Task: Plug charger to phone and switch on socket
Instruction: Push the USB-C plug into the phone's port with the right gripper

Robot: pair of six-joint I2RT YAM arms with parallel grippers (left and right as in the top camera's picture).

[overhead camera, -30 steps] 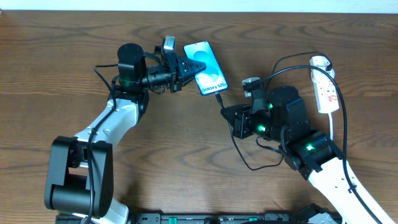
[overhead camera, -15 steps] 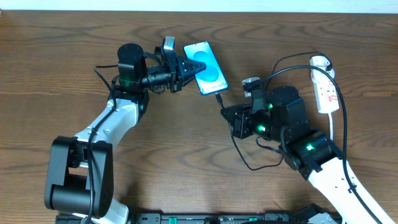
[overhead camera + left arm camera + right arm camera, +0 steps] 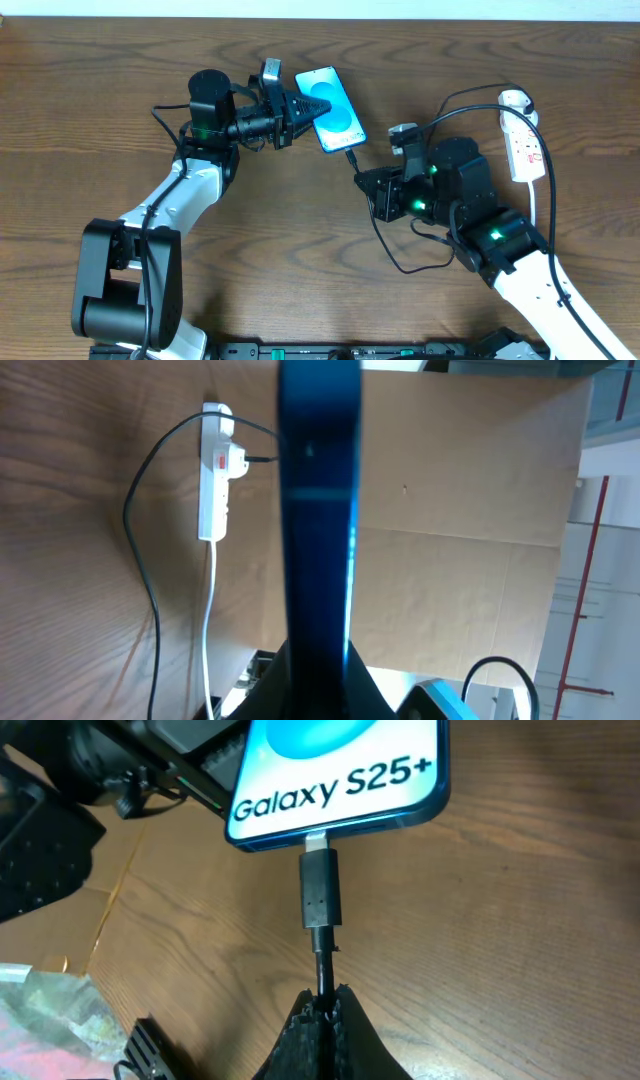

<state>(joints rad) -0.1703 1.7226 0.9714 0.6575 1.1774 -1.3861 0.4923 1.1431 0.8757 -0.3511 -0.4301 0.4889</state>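
Note:
The phone (image 3: 331, 108) with its bright blue screen is held up above the table's upper middle; the right wrist view reads "Galaxy S25+" on the phone (image 3: 340, 775). My left gripper (image 3: 300, 113) is shut on the phone's left edge, and the phone (image 3: 318, 510) fills the middle of the left wrist view edge-on. The charger's black connector (image 3: 320, 888) sits in the phone's bottom port with a sliver of metal showing. My right gripper (image 3: 324, 998) is shut on the charger cable just behind the connector. The white socket (image 3: 524, 143) lies at the far right, the charger's white plug (image 3: 515, 101) in it.
The black charger cable (image 3: 395, 255) loops under my right arm and runs up to the socket. The socket's white cord (image 3: 548, 215) trails toward the table's near edge. Beyond the table's far edge the left wrist view shows brown cardboard (image 3: 470, 540).

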